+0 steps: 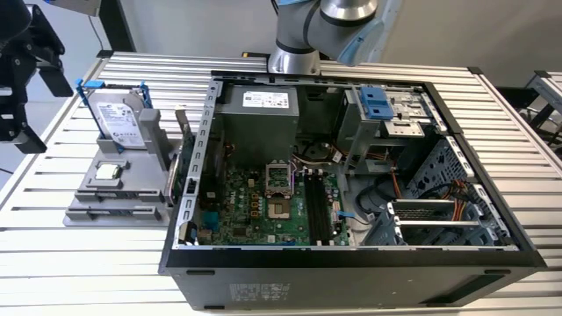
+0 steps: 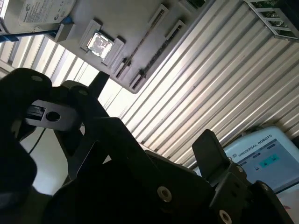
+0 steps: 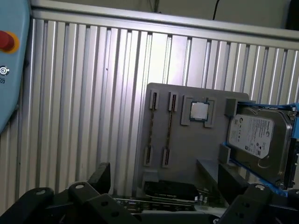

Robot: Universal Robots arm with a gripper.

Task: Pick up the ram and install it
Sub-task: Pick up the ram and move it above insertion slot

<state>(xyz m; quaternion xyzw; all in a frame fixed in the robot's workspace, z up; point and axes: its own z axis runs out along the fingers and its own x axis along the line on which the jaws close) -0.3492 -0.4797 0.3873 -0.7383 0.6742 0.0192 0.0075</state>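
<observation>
Two narrow dark strips stand edge-on in the two long slots of a grey holder [image 3: 187, 154]. I take them for the ram [image 3: 152, 126], seen in both wrist views [image 2: 140, 42]. My gripper [image 3: 166, 179] hangs well above the holder, off to the side away from the computer case, and is open. Its black fingers [image 3: 100, 175] stand wide apart with nothing between them. In the exterior view the gripper [image 1: 31, 99] is the black shape at the far left, beyond the holder [image 1: 114, 197]. The motherboard's black slots [image 1: 318, 210] lie inside the open case.
On the holder also sit a square silver processor chip [image 3: 199, 111] and a silver hard drive with blue rails [image 3: 257, 140]. The open computer case [image 1: 351, 263] fills the middle of the ribbed metal table [image 1: 52, 263]. A pendant with a red button [image 3: 9, 60] lies nearby.
</observation>
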